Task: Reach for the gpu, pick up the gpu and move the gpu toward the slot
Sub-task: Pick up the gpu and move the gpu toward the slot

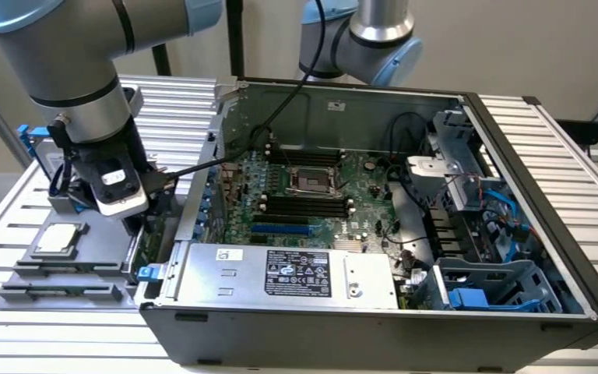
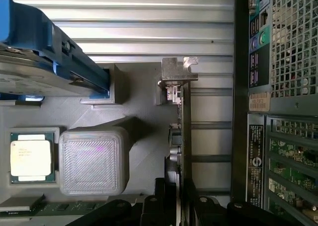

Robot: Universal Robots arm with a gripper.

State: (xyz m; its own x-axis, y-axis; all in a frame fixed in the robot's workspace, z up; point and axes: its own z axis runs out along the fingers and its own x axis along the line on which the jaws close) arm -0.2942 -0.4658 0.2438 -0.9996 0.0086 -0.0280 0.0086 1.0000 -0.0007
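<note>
gpu [image 2: 185,131] edge-on in holder [image 2: 99,107], claw [image 2: 180,202] at its edge, case [image 2: 241,112] just beside

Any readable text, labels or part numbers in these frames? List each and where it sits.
Nothing can be read as text.
Power supply label: black and white print, too small to read.
White sticker on the case inner wall: too small to read.
Processor chip: faint print lines, blurred.
Rear panel stickers: blurred.
</note>
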